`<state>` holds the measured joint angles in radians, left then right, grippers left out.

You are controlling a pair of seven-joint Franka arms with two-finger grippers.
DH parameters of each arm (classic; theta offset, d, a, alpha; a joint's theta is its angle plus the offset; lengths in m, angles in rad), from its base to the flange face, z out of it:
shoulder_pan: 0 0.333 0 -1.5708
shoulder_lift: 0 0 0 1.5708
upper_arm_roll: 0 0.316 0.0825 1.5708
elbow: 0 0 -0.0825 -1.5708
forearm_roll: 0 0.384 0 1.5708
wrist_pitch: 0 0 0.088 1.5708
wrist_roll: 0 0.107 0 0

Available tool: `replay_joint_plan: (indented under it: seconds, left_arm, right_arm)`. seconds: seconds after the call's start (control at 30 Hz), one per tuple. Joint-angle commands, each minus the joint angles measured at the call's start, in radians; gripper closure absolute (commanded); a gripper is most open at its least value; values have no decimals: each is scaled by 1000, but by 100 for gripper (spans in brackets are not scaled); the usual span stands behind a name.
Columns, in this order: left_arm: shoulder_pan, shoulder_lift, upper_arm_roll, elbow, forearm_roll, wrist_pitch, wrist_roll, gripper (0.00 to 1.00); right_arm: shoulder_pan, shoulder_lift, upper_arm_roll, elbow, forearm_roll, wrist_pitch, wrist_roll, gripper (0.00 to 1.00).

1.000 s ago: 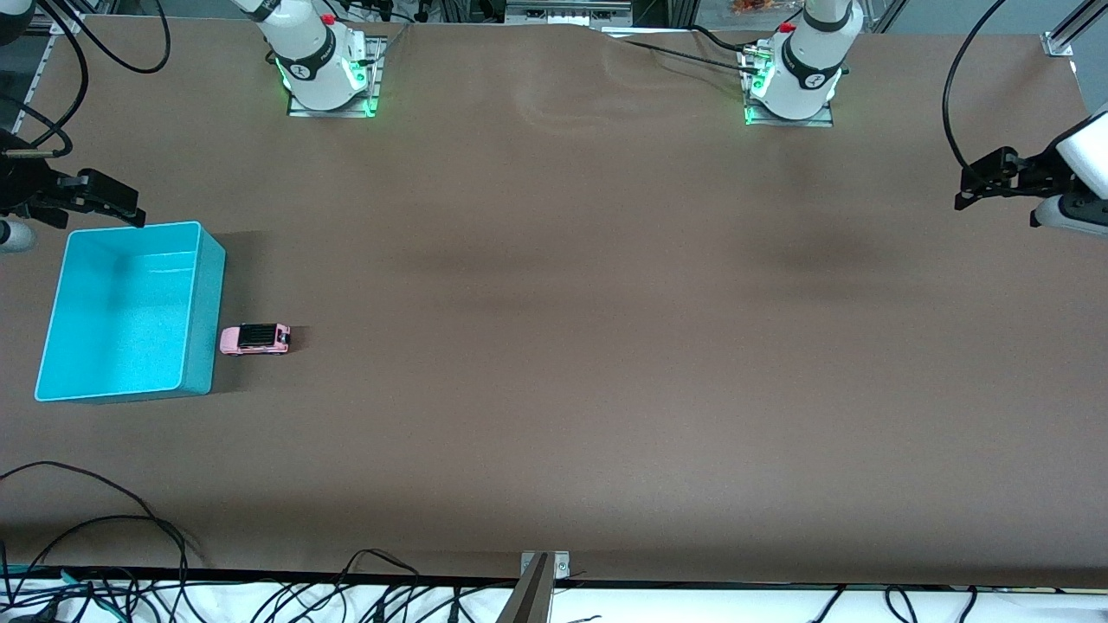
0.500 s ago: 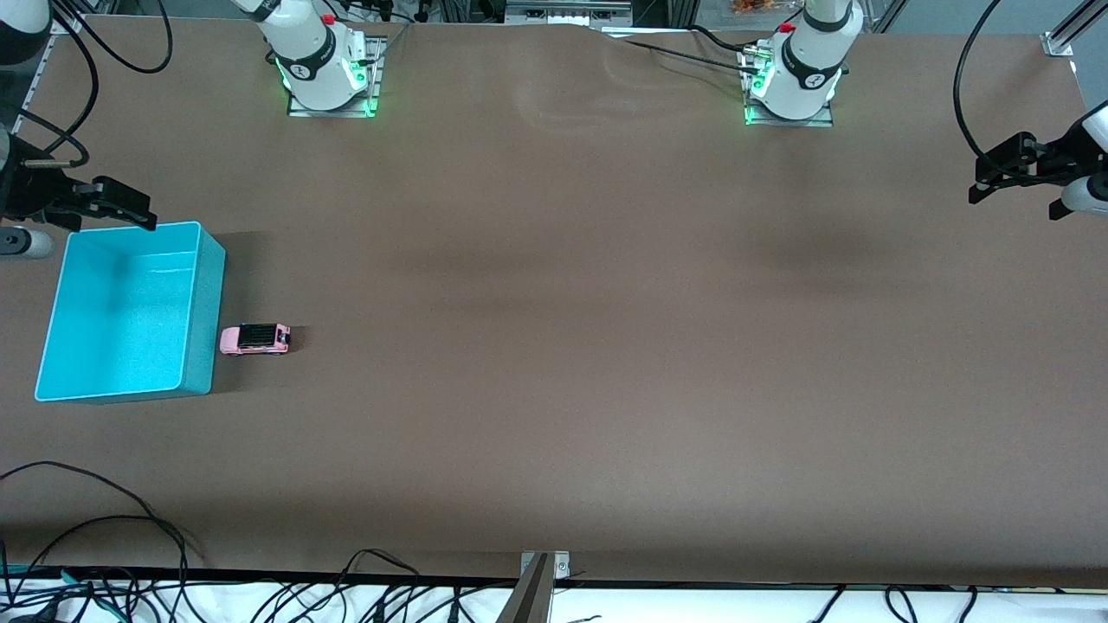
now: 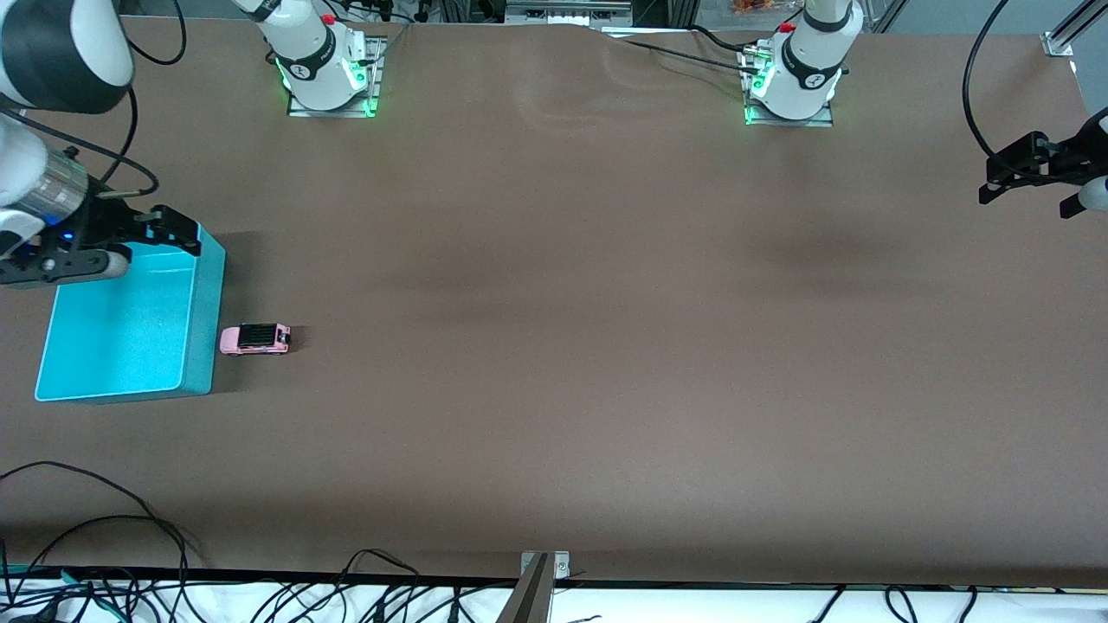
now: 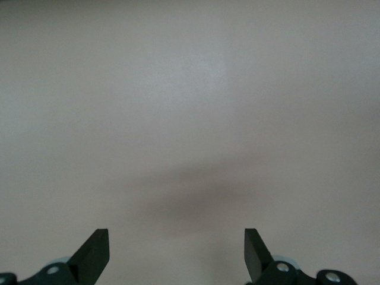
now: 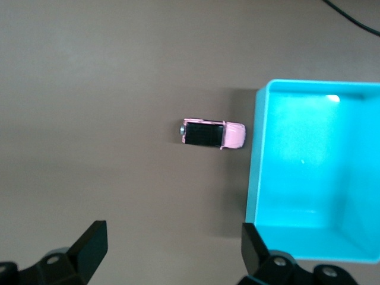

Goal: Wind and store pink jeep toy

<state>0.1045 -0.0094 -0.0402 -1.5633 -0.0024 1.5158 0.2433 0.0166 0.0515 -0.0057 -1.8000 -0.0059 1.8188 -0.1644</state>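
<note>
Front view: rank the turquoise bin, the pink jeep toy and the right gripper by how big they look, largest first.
1. turquoise bin: clearly largest.
2. right gripper: open, up in the air over the bin's corner, so closer to the camera; its apparent size is inflated.
3. pink jeep toy: smallest, on the table beside the bin.

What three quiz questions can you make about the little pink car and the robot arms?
1. True or false: the pink jeep toy is inside the turquoise bin.
2. Which end effector is over the bin's rim: A) right end effector B) left end effector?
3. Fill in: both end effectors are ____, holding nothing.

Key: 1 false, it sits on the table beside the bin. 2 A. 3 open.
</note>
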Motion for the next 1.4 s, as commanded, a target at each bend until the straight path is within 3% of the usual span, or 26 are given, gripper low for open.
replay_joint_plan:
  seconds: [0.0,0.33,0.7,0.9,1.37]
  left_arm:
    - [6,12,-1,31,-13,-22,-1,0]
    - [9,12,-1,31,-13,-20,2,0]
    - [9,12,-3,32,-14,-22,-4,0]
    - [7,12,-4,31,-14,-22,-4,0]
    - [6,12,-4,31,-14,-22,-7,0]
  right_arm:
    - [-3,-35,4,-116,14,88,-213,0]
    - [-9,63,-2,-127,14,146,-463,0]
    - [-52,247,-25,-107,99,327,-860,0]
    - [-52,341,-22,-102,103,415,-1062,0]
    - [-52,481,-22,-59,107,504,-1288,1]
